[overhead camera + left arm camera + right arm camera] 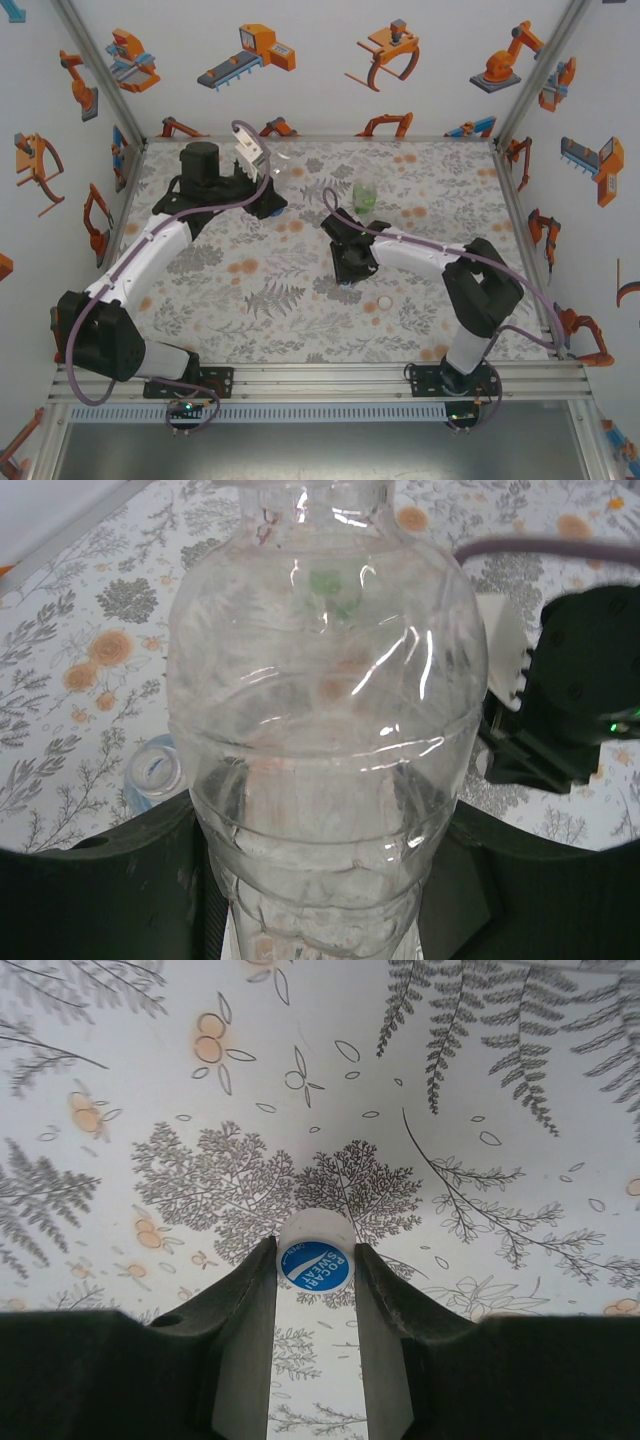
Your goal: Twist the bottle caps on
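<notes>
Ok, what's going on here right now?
The left gripper holds the clear bottle at the far left of the floral table. The right gripper is down at mid-table, shut on a white cap with a blue Pocari Sweat top. A green-tinted bottle stands beyond it, and another white cap lies loose nearer the arms.

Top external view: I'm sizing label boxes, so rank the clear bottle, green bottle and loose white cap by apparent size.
1. clear bottle, though it is raised nearer the camera, so its lead is unsure.
2. green bottle.
3. white cap, plainly smallest.
</notes>
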`<control>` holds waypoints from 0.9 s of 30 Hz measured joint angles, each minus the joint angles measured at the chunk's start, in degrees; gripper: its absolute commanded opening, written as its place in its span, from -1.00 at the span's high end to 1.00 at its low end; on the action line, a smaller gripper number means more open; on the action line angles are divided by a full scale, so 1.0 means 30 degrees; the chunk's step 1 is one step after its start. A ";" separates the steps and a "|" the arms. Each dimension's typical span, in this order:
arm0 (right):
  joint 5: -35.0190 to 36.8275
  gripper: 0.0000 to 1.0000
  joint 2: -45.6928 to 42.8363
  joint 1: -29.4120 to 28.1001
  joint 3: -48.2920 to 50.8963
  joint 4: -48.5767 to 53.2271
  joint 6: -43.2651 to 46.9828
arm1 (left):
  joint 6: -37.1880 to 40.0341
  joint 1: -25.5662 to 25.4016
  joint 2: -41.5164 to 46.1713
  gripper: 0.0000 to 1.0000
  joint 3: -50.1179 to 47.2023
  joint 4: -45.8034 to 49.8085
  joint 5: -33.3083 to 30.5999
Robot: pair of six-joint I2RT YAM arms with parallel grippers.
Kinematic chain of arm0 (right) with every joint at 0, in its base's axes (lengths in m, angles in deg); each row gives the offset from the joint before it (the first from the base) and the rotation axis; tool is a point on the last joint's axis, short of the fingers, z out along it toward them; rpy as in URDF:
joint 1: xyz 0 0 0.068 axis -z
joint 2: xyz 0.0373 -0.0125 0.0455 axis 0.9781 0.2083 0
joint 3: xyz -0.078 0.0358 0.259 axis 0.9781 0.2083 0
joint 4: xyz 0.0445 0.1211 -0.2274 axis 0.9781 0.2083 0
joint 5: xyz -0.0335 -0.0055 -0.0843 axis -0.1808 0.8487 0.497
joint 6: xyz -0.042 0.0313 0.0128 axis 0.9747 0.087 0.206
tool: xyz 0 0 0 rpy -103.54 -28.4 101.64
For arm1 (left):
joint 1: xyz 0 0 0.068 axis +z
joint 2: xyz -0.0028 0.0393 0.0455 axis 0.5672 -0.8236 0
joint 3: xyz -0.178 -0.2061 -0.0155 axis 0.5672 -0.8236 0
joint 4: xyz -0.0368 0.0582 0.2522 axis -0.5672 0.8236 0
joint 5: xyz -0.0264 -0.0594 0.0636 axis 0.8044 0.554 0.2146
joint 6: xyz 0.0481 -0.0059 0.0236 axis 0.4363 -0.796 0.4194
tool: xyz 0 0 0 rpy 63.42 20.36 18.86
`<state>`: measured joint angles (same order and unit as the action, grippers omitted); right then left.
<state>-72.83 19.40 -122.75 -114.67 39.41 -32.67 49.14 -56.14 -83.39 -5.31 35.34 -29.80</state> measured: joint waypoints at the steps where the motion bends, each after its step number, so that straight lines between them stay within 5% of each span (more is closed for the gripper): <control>1: -0.0182 0.50 -0.0474 0.0168 0.0073 -0.0189 0.0270 | 0.0386 -0.0102 -0.0036 1.00 0.0000 0.0219 0.0131; 14: -0.2586 0.52 -0.8677 0.1508 0.2331 -0.3927 0.5508 | 0.6397 -0.3198 -0.0146 1.00 0.1049 0.5151 0.1880; 27: -0.6834 0.62 -1.4447 0.1508 0.2863 -0.6324 1.2109 | 0.9595 -0.4233 0.0590 1.00 0.0991 0.8102 0.1938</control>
<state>-93.33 -23.95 -118.23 -106.08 20.44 3.66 77.93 -68.84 -81.62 -2.34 59.64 -23.99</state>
